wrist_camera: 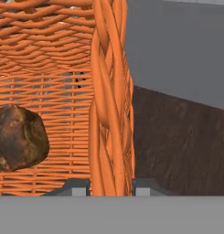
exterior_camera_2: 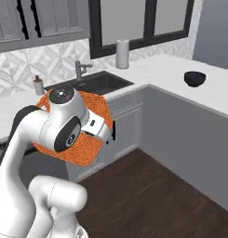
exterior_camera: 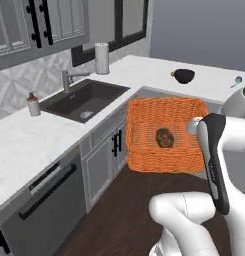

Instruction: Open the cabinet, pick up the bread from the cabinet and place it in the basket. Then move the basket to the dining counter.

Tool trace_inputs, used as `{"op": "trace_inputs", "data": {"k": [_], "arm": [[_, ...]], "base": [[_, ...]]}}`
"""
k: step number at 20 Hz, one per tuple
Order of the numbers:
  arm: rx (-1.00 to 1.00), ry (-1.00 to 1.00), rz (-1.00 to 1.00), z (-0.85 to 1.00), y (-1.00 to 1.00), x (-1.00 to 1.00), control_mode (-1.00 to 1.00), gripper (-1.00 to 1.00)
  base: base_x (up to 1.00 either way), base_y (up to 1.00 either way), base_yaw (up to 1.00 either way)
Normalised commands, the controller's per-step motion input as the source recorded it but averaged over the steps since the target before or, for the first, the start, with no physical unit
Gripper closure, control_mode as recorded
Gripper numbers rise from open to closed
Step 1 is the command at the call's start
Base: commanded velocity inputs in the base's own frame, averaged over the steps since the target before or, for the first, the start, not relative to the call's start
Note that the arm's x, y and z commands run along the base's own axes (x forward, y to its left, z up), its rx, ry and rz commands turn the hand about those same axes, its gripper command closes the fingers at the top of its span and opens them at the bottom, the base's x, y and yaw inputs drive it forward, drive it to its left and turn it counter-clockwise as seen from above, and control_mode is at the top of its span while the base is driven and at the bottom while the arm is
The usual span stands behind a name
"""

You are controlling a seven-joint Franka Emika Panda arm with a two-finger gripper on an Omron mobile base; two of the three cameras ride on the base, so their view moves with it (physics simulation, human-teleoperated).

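Aloft, the orange woven basket (exterior_camera: pixel 144 150), its wall pinched by the claw (wrist_camera: pixel 111 189), cradles lumpy dark-brown bread (exterior_camera: pixel 165 137).

White arm bent up high over the floor, hand reaching forward, gripper (wrist_camera: pixel 111 189) closed tight on the basket (exterior_camera: pixel 144 150) side wall, one finger on each side

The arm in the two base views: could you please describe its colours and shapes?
The arm is glossy white, built of rounded, bulbous segments. Dark grey bands and discs mark its joints, and a round grey cap tops one joint. A long dark strip runs down one link. No cables show.
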Motion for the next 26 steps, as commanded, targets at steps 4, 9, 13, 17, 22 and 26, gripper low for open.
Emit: {"op": "trace_inputs", "data": {"k": [4,9,13,17,22,26], "arm": [[0.00,0.00,0.00,0.00,0.00,0.00,1.00,1.00],[0.00,0.00,0.00,0.00,0.00,0.00,1.00,1.00],[0.00,0.00,0.00,0.00,0.00,0.00,1.00,1.00],[0.00,0.00,0.00,0.00,0.00,0.00,1.00,1.00],[0.00,0.00,0.00,0.00,0.00,0.00,1.00,1.00],[0.00,0.00,0.00,0.00,0.00,0.00,1.00,1.00]], "base": [[0.11,-0.04,-0.93],[0.84,-0.01,-0.60],[1.00,0.00,-0.34],[1.00,0.00,-0.21],[1.00,0.10,-0.20],[1.00,0.30,-0.21]]}}
